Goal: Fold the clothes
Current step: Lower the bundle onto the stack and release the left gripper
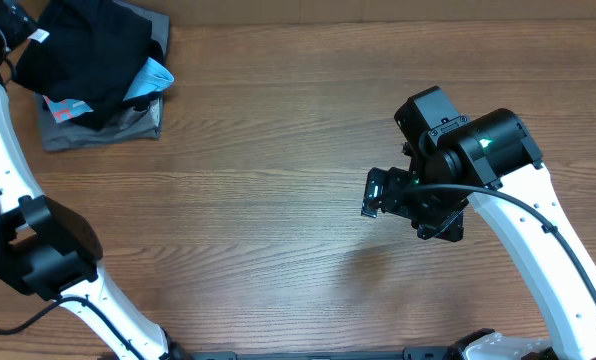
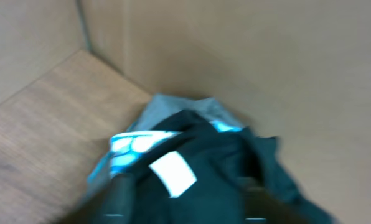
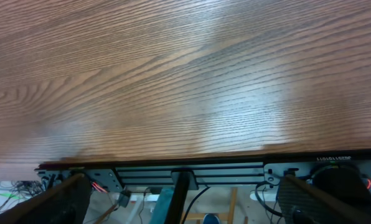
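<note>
Black T-shirt (image 1: 88, 55) bunched at the tabletop's (image 1: 278, 120) far-left corner — left tool (image 1: 16, 22) there, spread unreadable; right tool (image 1: 371, 195) wide apart, empty.

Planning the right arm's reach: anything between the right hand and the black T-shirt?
Nothing visible. Only bare table lies between the right hand and the black T-shirt at the far left corner.

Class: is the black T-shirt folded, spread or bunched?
Bunched: the black T-shirt lies in uneven lumps on the grey garment.
</note>
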Tool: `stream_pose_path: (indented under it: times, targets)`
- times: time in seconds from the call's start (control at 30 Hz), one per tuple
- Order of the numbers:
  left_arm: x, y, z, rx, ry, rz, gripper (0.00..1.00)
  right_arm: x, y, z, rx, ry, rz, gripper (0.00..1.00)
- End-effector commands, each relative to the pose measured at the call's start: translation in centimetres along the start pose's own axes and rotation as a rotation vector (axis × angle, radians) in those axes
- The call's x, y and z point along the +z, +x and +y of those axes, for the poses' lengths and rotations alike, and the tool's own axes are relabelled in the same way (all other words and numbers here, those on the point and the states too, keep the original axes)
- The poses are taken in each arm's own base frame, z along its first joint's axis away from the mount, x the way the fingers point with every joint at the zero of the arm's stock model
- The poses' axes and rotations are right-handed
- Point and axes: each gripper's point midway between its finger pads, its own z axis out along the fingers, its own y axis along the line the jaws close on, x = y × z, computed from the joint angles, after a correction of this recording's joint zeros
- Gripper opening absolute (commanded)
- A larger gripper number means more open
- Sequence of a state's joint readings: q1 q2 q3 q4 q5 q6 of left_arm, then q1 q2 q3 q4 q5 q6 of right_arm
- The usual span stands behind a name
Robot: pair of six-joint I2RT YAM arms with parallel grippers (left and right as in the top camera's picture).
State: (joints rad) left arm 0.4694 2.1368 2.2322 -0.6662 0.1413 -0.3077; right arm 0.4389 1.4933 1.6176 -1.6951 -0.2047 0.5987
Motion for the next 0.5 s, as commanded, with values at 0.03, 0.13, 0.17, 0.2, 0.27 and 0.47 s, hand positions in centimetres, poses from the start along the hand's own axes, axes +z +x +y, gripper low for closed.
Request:
stream_pose_path:
  times: [0.03, 0.13, 0.17, 0.2, 0.27, 0.47]
  targets:
    - [-1.5, -0.5, -4.4, 0.012, 0.091, -0.016, 0.04, -0.8, -0.5, -0.3, -0.005, 0.01, -0.051, 1.0]
    - [-0.1, 0.8, -6.2, 0.036, 0.115, 0.0, 0.04, -0.8, -0.6, -0.4, -0.005, 0.016, -0.055, 1.0]
    - [0.7, 1.4, -6.6, 0.042, 0.112, 0.006, 0.04, -0.8, -0.6, -0.4, -0.005, 0.016, -0.056, 1.0]
    - [1.3, 1.8, -7.1, 0.049, 0.112, 0.007, 0.04, -0.8, -0.6, -0.4, -0.005, 0.016, -0.056, 1.0]
    - [3.0, 2.9, -7.7, 0.061, 0.097, 0.009, 0.04, -0.8, -0.7, -0.3, -0.006, 0.014, -0.058, 1.0]
    - [8.9, 7.4, -7.4, 0.085, 0.028, 0.047, 0.04, -0.7, -0.7, -0.4, -0.005, 0.016, -0.056, 1.0]
